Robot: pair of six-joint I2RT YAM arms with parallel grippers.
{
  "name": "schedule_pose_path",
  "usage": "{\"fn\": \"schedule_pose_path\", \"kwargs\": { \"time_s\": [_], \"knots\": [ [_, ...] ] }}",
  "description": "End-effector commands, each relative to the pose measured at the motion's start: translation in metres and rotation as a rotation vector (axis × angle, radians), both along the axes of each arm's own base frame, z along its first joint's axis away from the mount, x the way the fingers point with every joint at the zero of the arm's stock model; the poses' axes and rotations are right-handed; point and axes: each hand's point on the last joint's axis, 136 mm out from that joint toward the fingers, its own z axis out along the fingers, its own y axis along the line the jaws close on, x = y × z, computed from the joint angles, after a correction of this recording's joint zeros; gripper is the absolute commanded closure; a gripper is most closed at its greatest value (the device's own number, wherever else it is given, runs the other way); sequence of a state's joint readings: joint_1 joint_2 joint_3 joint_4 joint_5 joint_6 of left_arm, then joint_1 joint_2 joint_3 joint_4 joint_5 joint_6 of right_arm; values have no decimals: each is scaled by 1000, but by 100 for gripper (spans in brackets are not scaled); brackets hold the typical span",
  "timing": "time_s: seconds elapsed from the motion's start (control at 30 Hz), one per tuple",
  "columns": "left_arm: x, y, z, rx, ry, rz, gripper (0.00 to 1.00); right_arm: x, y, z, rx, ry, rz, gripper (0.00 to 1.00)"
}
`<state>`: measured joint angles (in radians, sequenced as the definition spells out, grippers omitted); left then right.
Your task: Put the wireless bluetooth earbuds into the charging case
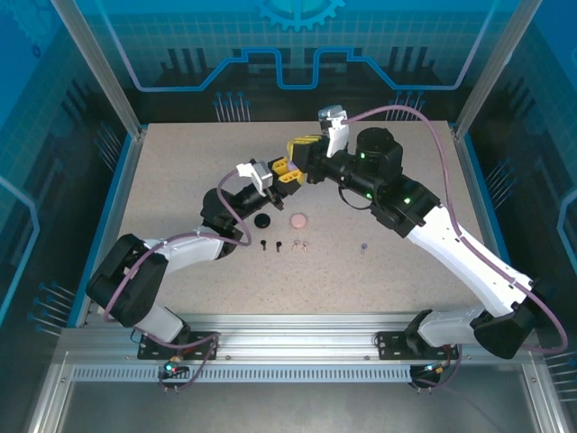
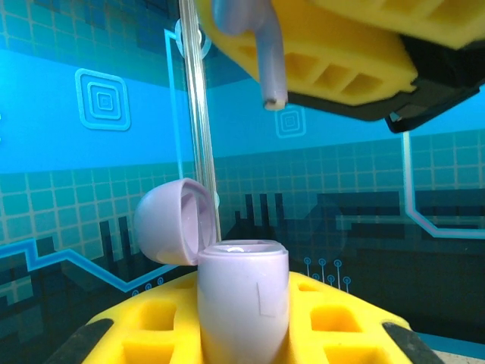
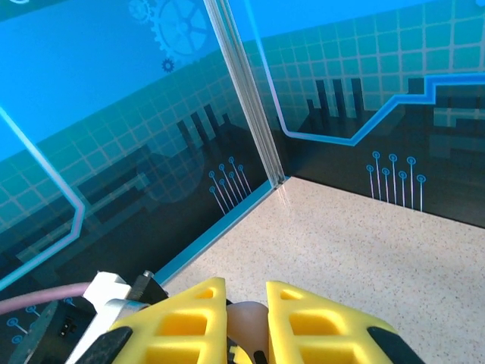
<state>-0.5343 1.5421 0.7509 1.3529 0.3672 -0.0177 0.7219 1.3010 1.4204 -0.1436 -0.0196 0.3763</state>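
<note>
The left tool [image 1: 285, 172] is clamped shut on a lilac charging case [image 2: 242, 303], held upright above the counter [image 1: 406, 280] with its lid [image 2: 170, 224] swung back. The right tool [image 3: 246, 307] pinches a lilac earbud [image 2: 269, 53] that hangs stem-down over the case mouth, well apart from it.

The step in hand looks like seating this bud. To do it well:
- Keep the case level and steady.
- Bring the stem square over its well and keep it vertical.
- Descend slowly, and let go only once the bud sits fully home, or it may tip or jam on the rim.

The other lilac earbud [image 1: 363, 246] lies on the counter, well right of the black case [image 1: 262, 221] and the pink case [image 1: 299, 219].

No brand, label or writing can be read on the case or bud.
</note>
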Motion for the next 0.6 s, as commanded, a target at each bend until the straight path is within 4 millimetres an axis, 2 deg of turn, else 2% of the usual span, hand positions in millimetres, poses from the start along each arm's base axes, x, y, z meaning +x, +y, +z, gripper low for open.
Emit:
{"fn": "schedule_pose_path", "kwargs": {
  "time_s": [0.0, 0.4, 0.57],
  "knots": [
    [-10, -1, 22, -21, -94, -13, 100, -7, 3, 6, 17, -41, 23, 85],
    [-12, 1, 28, -29, -105, -8, 100, -7, -7, -13, 4, -23, -19, 85],
    [-14, 1, 28, -29, -104, -15, 100, -5, -10, -7, 22, -33, -24, 85]
  ]
}}
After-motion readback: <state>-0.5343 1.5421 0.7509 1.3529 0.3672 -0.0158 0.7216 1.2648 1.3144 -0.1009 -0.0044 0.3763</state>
